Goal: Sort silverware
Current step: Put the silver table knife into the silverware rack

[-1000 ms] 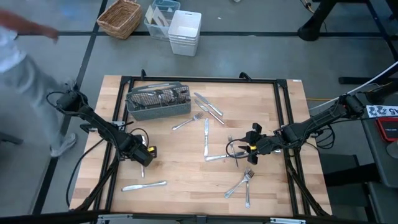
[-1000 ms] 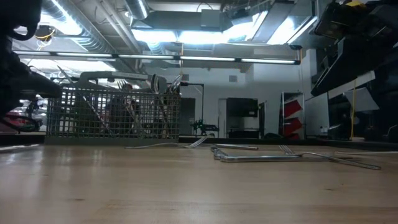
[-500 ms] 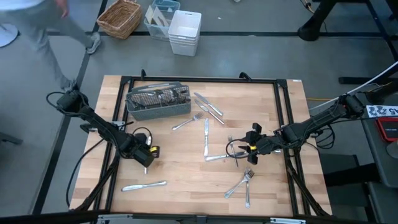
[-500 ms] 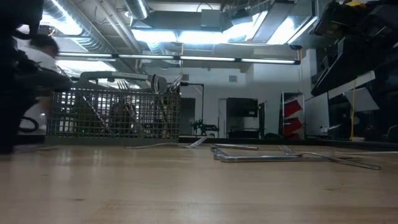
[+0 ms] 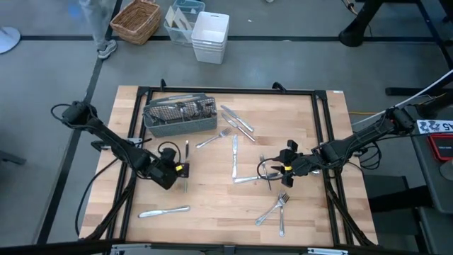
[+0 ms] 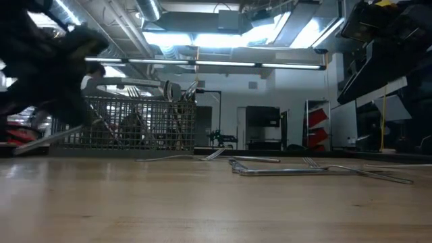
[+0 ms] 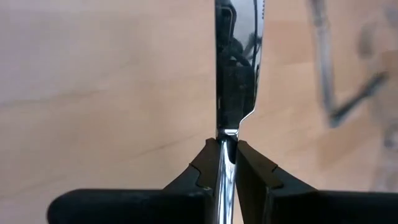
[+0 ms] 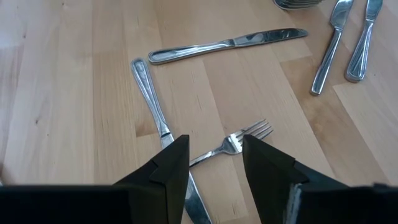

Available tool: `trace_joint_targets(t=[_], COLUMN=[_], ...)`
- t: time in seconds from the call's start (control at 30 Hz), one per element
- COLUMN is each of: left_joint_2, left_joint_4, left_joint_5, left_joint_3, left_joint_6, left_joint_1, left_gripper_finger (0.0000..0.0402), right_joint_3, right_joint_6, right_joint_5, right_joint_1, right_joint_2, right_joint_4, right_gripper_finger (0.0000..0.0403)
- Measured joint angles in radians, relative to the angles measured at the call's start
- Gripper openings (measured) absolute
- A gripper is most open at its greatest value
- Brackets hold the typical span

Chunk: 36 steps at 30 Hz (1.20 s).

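My left gripper (image 5: 182, 170) is shut on a silver knife (image 5: 187, 152) over the table's left half, in front of the grey wire-mesh caddy (image 5: 180, 115). In the low view the knife (image 6: 50, 138) slants in the air. My right gripper (image 5: 286, 167) hangs open right of centre; between its fingers, on the wood below, lie a fork (image 8: 235, 142) and a knife (image 8: 155, 109). More silverware lies flat on the table: a knife (image 5: 234, 154), a fork (image 5: 212, 138), two knives (image 5: 238, 119) beside the caddy. My left gripper pinches the knife between its two fingertips (image 7: 208, 163), where the handle meets the blade (image 7: 227, 133). The blade (image 7: 239, 62) runs straight out ahead, along the fingers. The knife is lifted clear of the table and tilted.
A knife (image 5: 164, 211) lies near the front left, two forks (image 5: 276, 208) near the front right. The caddy holds several pieces standing up. On the floor beyond the far edge stand a wicker basket (image 5: 136, 20) and white bins (image 5: 210, 35); a person's leg (image 5: 99, 21) shows there.
My left gripper has risen and gone a little toward the table's middle, turning at the wrist. The knife it holds has come up off the wood and tilted, still running much the same way, between the near and far edges. A person has walked along the far left.
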Motion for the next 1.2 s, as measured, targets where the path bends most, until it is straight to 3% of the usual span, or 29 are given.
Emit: trace_joint_targets(t=[0.43, 0.73, 0.97, 1.2], left_joint_2=[-0.176, -0.395, -0.515, -0.526], left_joint_4=[0.108, 0.108, 0.108, 0.11], left_joint_5=[-0.409, -0.713, -0.837, -0.846], left_joint_3=[0.002, 0.002, 0.002, -0.001], left_joint_6=[0.358, 0.8, 1.106, 1.287], left_joint_1=[0.001, 0.061, 0.166, 0.277], left_gripper_finger=[0.0026, 0.0025, 0.0027, 0.0032], right_joint_3=[0.0, 0.0, 0.0, 0.0], right_joint_6=[0.0, 0.001, 0.001, 0.001], right_joint_5=[0.0, 0.0, 0.0, 0.0], right_joint_1=[0.0, 0.0, -0.001, -0.001], right_joint_2=[0.0, 0.0, 0.0, 0.0], right_joint_4=[0.002, 0.002, 0.002, 0.003], right_gripper_finger=[0.0152, 0.0152, 0.0152, 0.0152])
